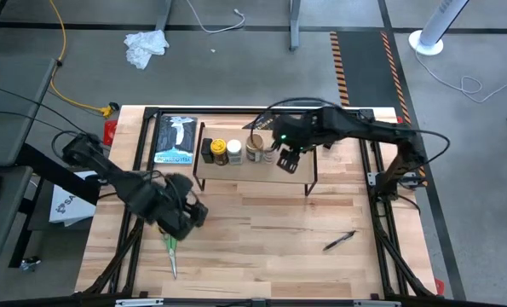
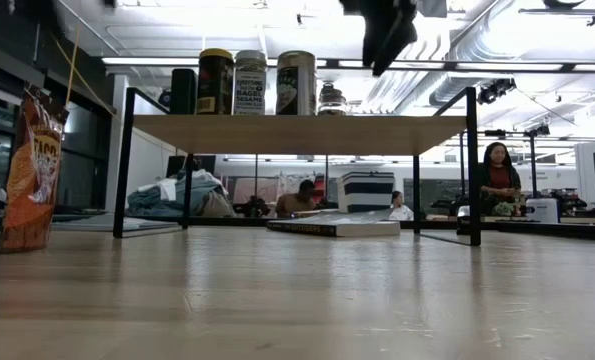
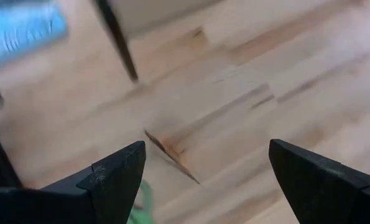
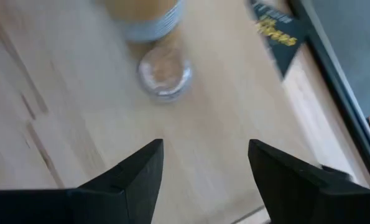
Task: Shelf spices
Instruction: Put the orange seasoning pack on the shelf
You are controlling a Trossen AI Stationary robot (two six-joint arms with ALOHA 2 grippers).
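The shelf point(image 1: 308, 175) stands at the table's far middle. On its flat top stand, in a row, a small black jar point(image 2: 183, 90), a yellow-lidded jar point(image 2: 215, 80), a white-lidded jar point(image 2: 249, 82), a wide tan round jar point(image 2: 296, 82) and a tiny jar point(image 4: 165, 73). My right gripper point(image 1: 289, 158) hovers open above the shelf top, just right of the tiny jar, touching nothing. The orange-brown packet point(image 2: 27, 170) stands upright on the table; its top edge shows in the left wrist view point(image 3: 172, 155). My left gripper point(image 1: 185, 217) is open above it.
Green-handled scissors point(image 1: 169, 251) lie near the front left, beside my left gripper. A black marker point(image 1: 339, 241) lies at the front right. A blue and black book point(image 1: 175, 139) lies left of the shelf. A dark book with yellow lettering point(image 4: 275, 31) lies behind the shelf.
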